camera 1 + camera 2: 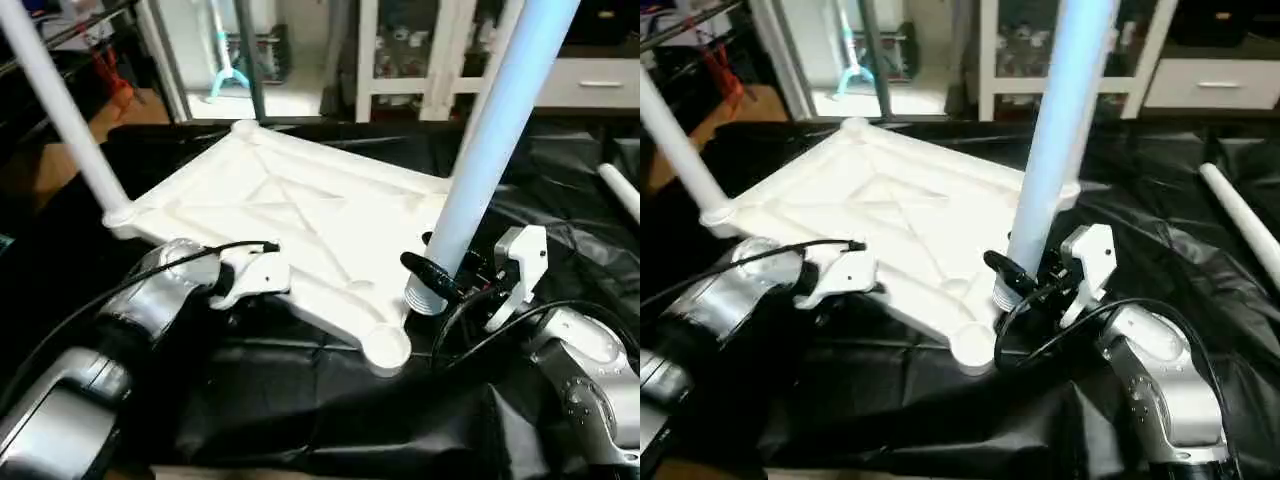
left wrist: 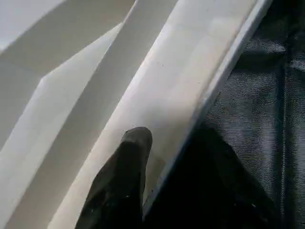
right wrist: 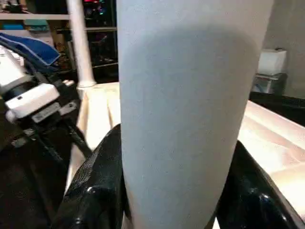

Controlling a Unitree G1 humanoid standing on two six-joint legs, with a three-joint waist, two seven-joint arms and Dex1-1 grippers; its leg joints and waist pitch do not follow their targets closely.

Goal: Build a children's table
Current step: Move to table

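Tabletop (image 1: pixel 300 215): underside up on black cloth (image 1: pixel 300 400), long axis running left-far to right-near | right gripper (image 1: pixel 440 275): clamped on tilted-upright leg (image 1: pixel 490 150) | left gripper (image 2: pixel 143 157): straddling near rim, grip unclear | writing: none legible

surface: black wrinkled cloth (image 1: pixel 330 420) over work area | 12 o'clock: white shelving unit (image 1: pixel 400 50) with cluttered shelves | 1-2 o'clock: white drawer front (image 1: pixel 590 82) | 11 o'clock: bright pale floor (image 1: pixel 290 100), teal stand (image 1: pixel 228 70), dark upright post (image 1: pixel 248 60)
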